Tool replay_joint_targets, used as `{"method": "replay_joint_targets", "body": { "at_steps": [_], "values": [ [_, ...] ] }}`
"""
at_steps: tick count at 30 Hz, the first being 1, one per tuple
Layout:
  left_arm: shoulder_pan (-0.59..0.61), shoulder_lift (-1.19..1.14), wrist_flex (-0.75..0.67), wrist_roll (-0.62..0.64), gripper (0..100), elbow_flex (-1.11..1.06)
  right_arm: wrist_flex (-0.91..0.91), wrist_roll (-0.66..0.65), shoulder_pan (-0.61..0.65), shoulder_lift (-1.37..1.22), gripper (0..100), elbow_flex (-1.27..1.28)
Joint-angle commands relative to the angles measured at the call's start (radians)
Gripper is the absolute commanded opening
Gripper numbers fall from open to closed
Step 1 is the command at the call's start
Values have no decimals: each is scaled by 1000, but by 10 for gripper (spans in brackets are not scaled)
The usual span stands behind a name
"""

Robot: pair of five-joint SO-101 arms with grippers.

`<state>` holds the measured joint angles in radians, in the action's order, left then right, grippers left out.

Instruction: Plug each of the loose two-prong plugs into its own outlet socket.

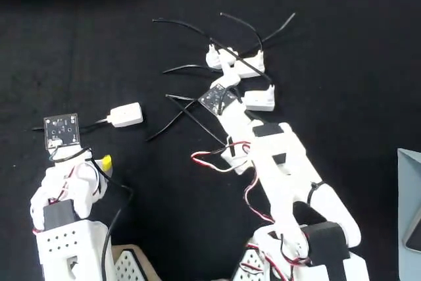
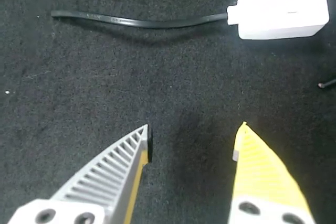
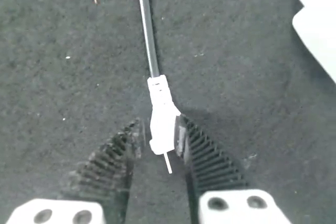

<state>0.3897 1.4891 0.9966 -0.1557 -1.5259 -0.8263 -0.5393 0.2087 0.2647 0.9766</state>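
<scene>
- The step in hand, as I judge it, is the pick-up of 1 plug. The right gripper (image 3: 160,128) is part open around a small white plug (image 3: 164,121), not yet closed on it.
- 1 thin prong (image 3: 167,163) sticks out of the plug back toward the wrist; I cannot make out a 2nd. The plug's black cord (image 3: 147,30) runs straight away from the fingers.
- The lone socket (image 1: 125,115) is a white block with 2 slots in its face, lying flat on the black table (image 1: 342,37) with its own cord attached. Its slots are bare, so nothing is plugged into it.
- The plug is well apart from the lone socket, on the side away from the left arm, in among a spread of loose black cords.
- 2 more white blocks (image 1: 260,100) lie beyond the plug as seen from the lone socket, 1 of them just beside the right gripper.
- The left gripper (image 2: 194,126) is released, with nothing between its grey and yellow fingers. It sits near the lone socket, short of it and not touching.
- The next move likely calls for gripping the plug, lifting it clear of the cords and turning it so the prongs face a socket's slots. The idle left gripper is well placed to brace the lone socket against the push.
</scene>
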Motion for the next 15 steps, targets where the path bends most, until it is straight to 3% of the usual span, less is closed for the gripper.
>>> {"method": "replay_joint_targets", "body": {
  "at_steps": [1,15],
  "values": [
    [-12,9,-18,8,260,10,0,-8,-37,-44,122,-2],
    [-12,9,-18,8,260,10,0,-48,-34,-47,120,-2]
  ]
}}
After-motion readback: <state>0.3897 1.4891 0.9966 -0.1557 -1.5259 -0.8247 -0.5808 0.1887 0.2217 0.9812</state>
